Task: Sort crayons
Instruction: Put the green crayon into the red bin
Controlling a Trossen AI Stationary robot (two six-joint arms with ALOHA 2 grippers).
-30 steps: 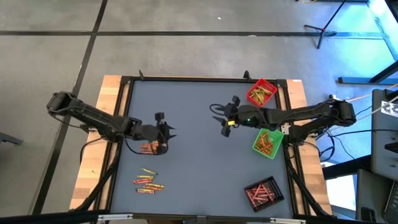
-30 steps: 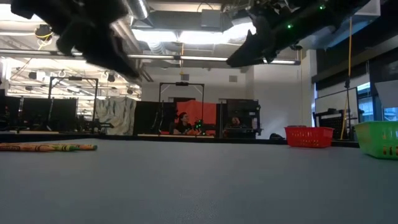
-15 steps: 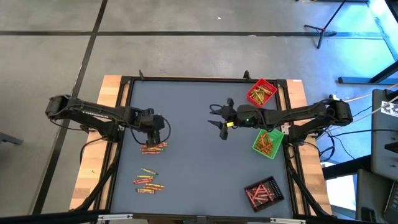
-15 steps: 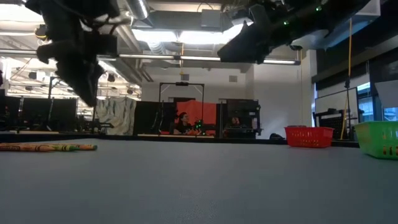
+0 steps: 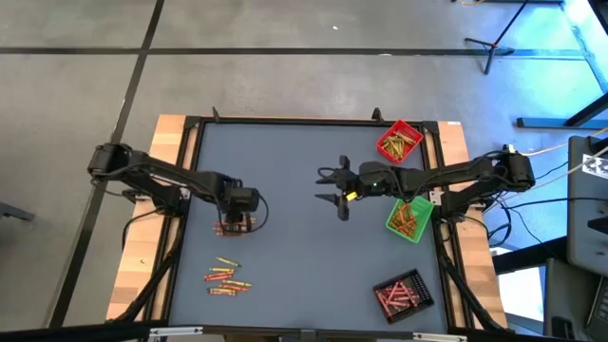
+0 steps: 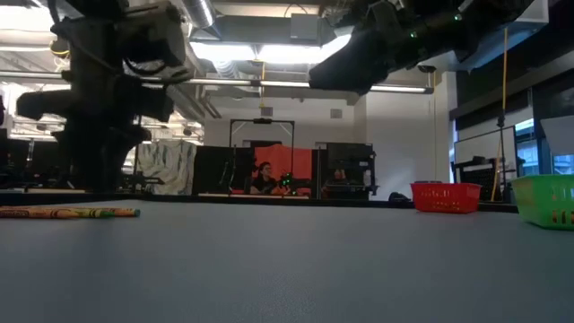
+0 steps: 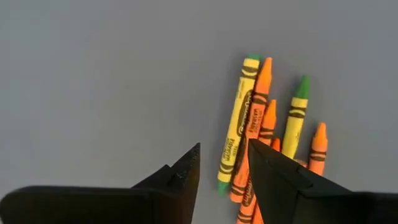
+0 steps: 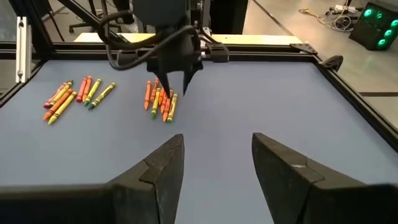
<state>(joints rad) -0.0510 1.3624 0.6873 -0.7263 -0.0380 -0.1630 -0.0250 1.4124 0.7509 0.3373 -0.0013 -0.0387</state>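
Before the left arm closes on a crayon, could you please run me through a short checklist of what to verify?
1. Left gripper open: ok, the jaws stand apart with nothing between them.
2. Left gripper over the near crayon cluster: ok, it points straight down at it.
3. One crayon singled out: not ok, the yellow crayon lies tight against an orange crayon, so two may be caught.
4. Right gripper clear: ok, it hangs open over mid-table, apart from the cluster.
5. Trays reachable: ok, the red tray, green tray and black tray sit along the right side.
6. Second crayon cluster undisturbed: ok.
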